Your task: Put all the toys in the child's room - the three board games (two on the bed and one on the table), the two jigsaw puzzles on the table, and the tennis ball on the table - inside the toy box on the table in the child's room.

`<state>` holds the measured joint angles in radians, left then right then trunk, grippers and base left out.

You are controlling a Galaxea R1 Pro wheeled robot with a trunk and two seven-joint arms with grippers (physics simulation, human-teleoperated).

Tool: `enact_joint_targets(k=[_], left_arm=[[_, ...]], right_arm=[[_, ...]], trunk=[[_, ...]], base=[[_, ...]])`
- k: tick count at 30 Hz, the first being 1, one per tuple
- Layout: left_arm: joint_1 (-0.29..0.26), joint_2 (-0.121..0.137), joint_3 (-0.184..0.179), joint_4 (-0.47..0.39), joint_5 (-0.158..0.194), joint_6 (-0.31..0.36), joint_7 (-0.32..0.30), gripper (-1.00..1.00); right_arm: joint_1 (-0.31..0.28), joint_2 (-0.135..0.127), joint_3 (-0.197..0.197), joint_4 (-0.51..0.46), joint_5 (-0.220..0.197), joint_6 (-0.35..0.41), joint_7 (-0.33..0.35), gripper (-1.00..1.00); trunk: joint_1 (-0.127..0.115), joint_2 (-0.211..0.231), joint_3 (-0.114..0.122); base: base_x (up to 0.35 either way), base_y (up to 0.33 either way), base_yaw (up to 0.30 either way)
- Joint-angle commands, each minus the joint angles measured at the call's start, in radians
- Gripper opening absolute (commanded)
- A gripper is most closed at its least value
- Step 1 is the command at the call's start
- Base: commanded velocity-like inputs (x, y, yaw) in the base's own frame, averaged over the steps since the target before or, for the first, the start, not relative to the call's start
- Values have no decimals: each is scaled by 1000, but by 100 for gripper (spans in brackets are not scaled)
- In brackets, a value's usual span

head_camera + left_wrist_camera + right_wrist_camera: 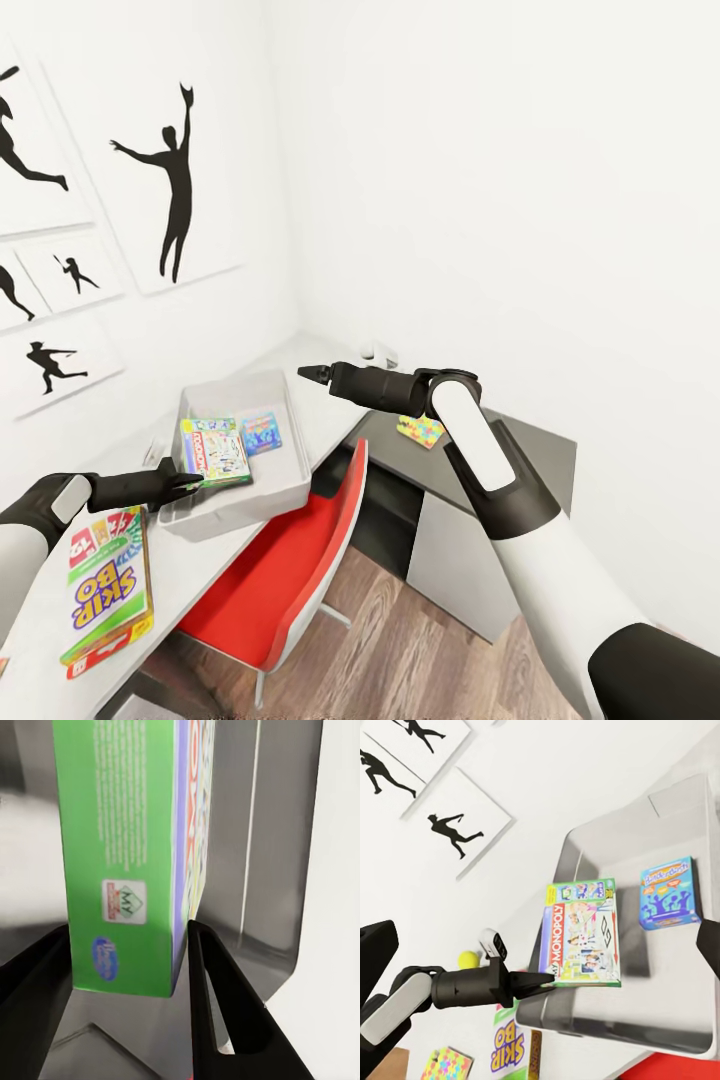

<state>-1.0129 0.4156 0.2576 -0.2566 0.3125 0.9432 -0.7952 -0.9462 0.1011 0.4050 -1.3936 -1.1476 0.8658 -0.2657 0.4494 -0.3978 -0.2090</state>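
toy box (290, 470): two board games inside, monopoly box (214, 451) clamped by left gripper (192, 485); skip-bo box (108, 585) outside. right gripper (312, 373) to the right of box, state unclear.

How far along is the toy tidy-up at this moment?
Done: a blue game box lies in the toy box. In hand: the left claw holds the Monopoly box over the bin. Left: the Skip-Bo box, tennis ball and a puzzle on the table, plus one puzzle on the dark cabinet.
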Motion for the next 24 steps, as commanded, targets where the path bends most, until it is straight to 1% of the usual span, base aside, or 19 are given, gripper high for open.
enact_joint_targets(k=[1,4,12,17,22,24], left_arm=[[-1,0,5,0,-4,3,-4,-100],[-1,0,5,0,-4,1,-4,-100],[-1,0,6,0,-4,-38,-3,-100],[-1,0,5,-9,-4,-41,-2,-100],[-1,0,2,-31,-4,-41,-2,-100],[-7,0,-10,-43,-9,-30,9,-100]], right_arm=[[-1,0,0,-1,-11,2,-10,100],[-1,0,0,-3,-11,2,-9,100],[0,0,1,-6,-11,2,-8,100],[0,0,1,-8,-11,2,-7,100],[5,-1,2,-19,-10,0,-8,100],[6,6,-2,-7,-9,-6,-10,100]], trunk=[[1,-2,-4],[1,-2,-9],[1,-2,-22],[1,-2,-29],[1,-2,-30],[1,-2,-30]], base=[[0,0,0],[0,0,0],[0,0,0],[0,0,0],[0,0,0],[0,0,0]])
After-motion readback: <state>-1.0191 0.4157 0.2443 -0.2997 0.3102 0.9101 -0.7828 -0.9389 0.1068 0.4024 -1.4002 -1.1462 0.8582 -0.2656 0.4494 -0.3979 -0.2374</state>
